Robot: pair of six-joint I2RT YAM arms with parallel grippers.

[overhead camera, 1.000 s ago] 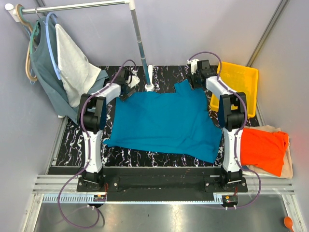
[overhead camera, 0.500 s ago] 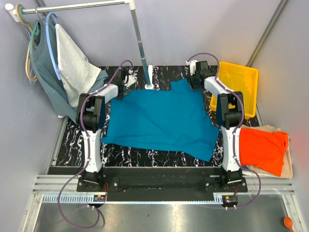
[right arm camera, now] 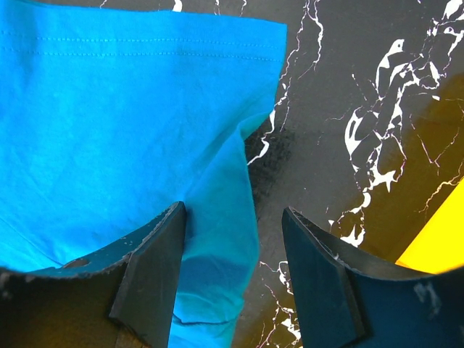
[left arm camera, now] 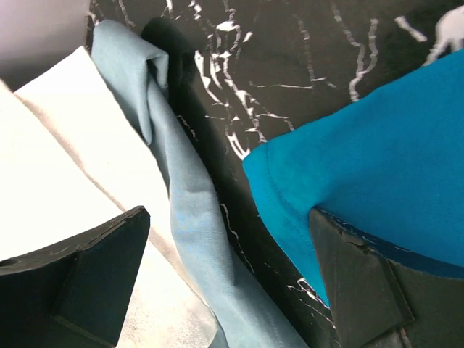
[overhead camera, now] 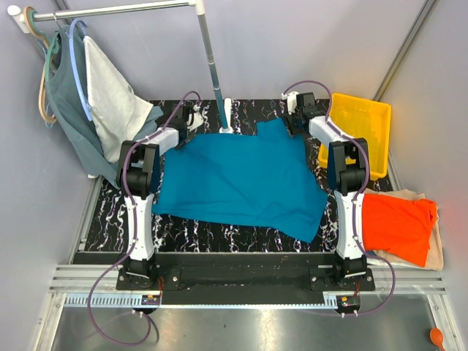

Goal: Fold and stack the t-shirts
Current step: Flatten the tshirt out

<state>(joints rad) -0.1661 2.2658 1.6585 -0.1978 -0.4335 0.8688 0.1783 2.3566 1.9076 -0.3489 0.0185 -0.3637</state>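
Observation:
The teal-blue t-shirt [overhead camera: 234, 179] lies spread flat on the black marble table [overhead camera: 110, 212]. My left gripper [overhead camera: 187, 119] is open at the shirt's far left corner. In the left wrist view [left arm camera: 225, 290] the teal hem [left arm camera: 391, 159] lies against the right finger. My right gripper [overhead camera: 296, 121] is open at the far right sleeve. In the right wrist view [right arm camera: 232, 283] the sleeve edge [right arm camera: 217, 239] lies between the open jaws. The orange t-shirt [overhead camera: 395, 227] lies on the cream one [overhead camera: 436, 252], off the table's right side.
A yellow bin [overhead camera: 362, 131] stands at the back right. A rack pole [overhead camera: 212, 66] rises from a base at the back middle. The grey-green top [overhead camera: 66, 110] and white cloth [overhead camera: 110, 102] hang at the left; their hems [left arm camera: 181, 210] lie beside my left gripper.
The teal shirt has slid toward the far edge and a little left, and lies flatter. Both grippers have moved slightly left with its far corners.

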